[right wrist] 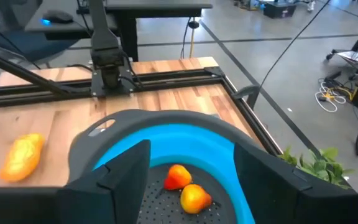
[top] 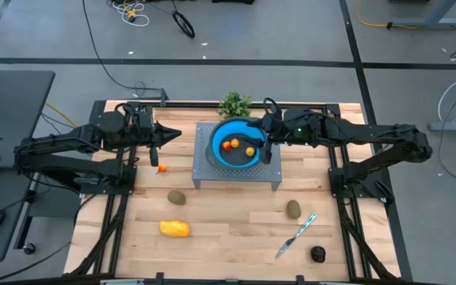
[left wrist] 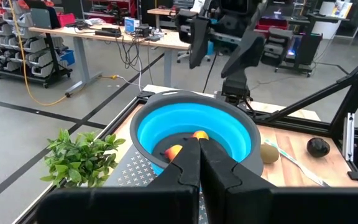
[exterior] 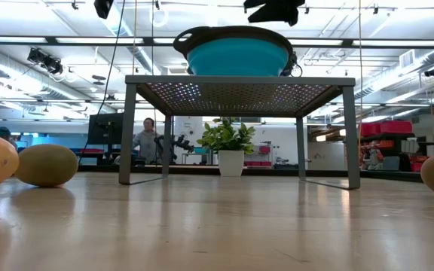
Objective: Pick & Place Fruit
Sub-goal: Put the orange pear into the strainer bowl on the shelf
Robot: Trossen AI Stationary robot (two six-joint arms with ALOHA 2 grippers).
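A blue bowl (top: pixel 236 142) stands on a grey perforated stand (top: pixel 212 176) at the table's middle and holds three small orange-red fruits (right wrist: pixel 178 176). My right gripper (right wrist: pixel 194 186) hovers open above the bowl's right rim (top: pixel 260 146) with nothing between its fingers. My left gripper (top: pixel 172 134) waits shut, left of the stand and raised, pointing at the bowl (left wrist: pixel 194 134). On the table lie a tiny orange fruit (top: pixel 161 168), two olive-brown ovals (top: pixel 177 197) (top: pixel 293 208), a yellow-orange oblong (top: pixel 175 229) and a near-black round fruit (top: pixel 317 253).
A silver knife with a light-blue handle (top: pixel 295 236) lies near the right front, between the right oval and the black fruit. A green plant sprig (top: pixel 234 104) stands behind the stand at the far edge. Bare wood lies in front of the stand.
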